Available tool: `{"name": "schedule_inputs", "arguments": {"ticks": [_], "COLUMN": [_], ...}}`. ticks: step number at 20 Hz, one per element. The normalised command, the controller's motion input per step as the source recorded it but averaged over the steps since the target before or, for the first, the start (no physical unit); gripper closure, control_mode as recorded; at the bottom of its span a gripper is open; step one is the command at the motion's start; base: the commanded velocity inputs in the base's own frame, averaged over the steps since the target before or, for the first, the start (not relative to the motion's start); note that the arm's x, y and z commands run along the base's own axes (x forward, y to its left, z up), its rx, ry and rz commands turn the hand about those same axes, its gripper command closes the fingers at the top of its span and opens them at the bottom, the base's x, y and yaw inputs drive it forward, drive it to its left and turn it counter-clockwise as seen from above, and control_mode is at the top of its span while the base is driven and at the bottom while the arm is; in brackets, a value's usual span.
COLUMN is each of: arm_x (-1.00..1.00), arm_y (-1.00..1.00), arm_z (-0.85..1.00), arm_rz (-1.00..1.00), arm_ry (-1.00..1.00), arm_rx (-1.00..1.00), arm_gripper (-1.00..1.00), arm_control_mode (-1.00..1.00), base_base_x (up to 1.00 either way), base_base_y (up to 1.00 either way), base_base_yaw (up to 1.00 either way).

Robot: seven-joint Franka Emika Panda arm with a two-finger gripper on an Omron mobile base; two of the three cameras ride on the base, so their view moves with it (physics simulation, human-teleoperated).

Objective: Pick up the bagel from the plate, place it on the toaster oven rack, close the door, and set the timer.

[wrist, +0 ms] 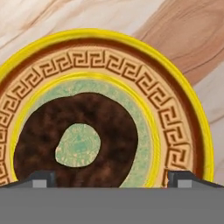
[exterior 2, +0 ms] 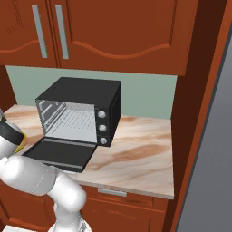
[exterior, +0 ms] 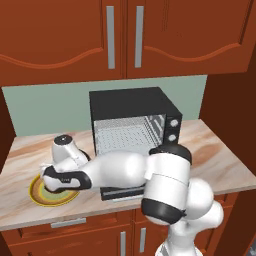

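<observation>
In the hand view the bagel (wrist: 113,131), a dark brown ring with the plate's green showing through its hole, lies on the plate (wrist: 168,111). My gripper (wrist: 111,179) is open and points down just above it, its two fingertips (wrist: 41,178) standing wide on either side of the ring. From the left base view my hand hovers over the plate (exterior: 50,199) at the counter's left front, hiding the bagel. The toaster oven stands open: its wire rack (exterior: 122,135) is bare, and its black door (exterior 2: 61,154) lies dropped flat toward me.
The black toaster oven (exterior: 135,102) sits mid-counter against the green wall, with its knobs (exterior 2: 103,128) on the right side of its face. My forearm crosses above the lowered door. Wooden cabinets hang overhead, and a tall wood panel (exterior 2: 195,113) bounds the counter on the right.
</observation>
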Motion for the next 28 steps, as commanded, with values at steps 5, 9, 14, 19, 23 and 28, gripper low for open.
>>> {"name": "schedule_inputs", "arguments": {"ticks": [5,9,14,19,23,28], "arm_x": [0.09,0.0,0.0,0.0,0.0,0.0], "arm_y": [0.07,0.0,0.0,0.0,0.0,-0.01], "arm_z": [-0.23,-0.17,-0.23,-0.19,-0.02,0.0], "arm_rz": [0.0,-0.03,-0.04,-0.07,-0.05,-0.02], "arm_ry": [0.0,0.01,0.02,0.01,0.0,0.0], "arm_rx": [-0.03,-0.03,-0.02,-0.02,0.0,0.0], "arm_gripper": [-1.0,-1.0,-1.0,-1.0,1.0,1.0], "arm_control_mode": [-1.0,-1.0,-1.0,-1.0,-1.0,-1.0], "base_base_x": [0.0,0.0,0.0,0.0,0.0,0.0], "base_base_y": [0.0,0.0,0.0,0.0,0.0,0.0], "base_base_yaw": [0.0,0.0,0.0,0.0,0.0,0.0]}}
